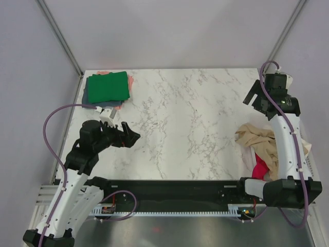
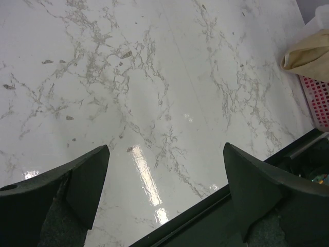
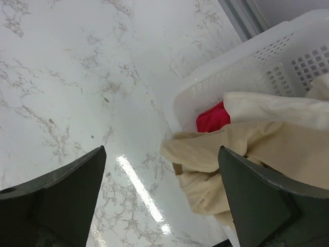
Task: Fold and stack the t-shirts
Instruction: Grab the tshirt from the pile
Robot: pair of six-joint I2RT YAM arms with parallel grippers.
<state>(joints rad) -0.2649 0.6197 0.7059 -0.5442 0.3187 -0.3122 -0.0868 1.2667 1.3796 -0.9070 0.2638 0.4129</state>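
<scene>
Left gripper [image 2: 167, 154] gapes wide above the desk [image 2: 154, 77], holding nothing. My right gripper [image 3: 162, 154], equally wide and empty, hovers by the tan t-shirt [image 3: 247, 144] spilling from the basket [image 3: 247, 72]. The green t-shirt [image 1: 107, 86] lies folded at the far-left corner.

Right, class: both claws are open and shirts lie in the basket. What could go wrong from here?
1. The tan t-shirt hangs bunched over the rim of the basket, beside the red t-shirt; the right claw might lift both or tug the basket.
2. The folded stack, green t-shirt on top, sits close to the far left corner of the table; a careless placement could push it off.
</scene>
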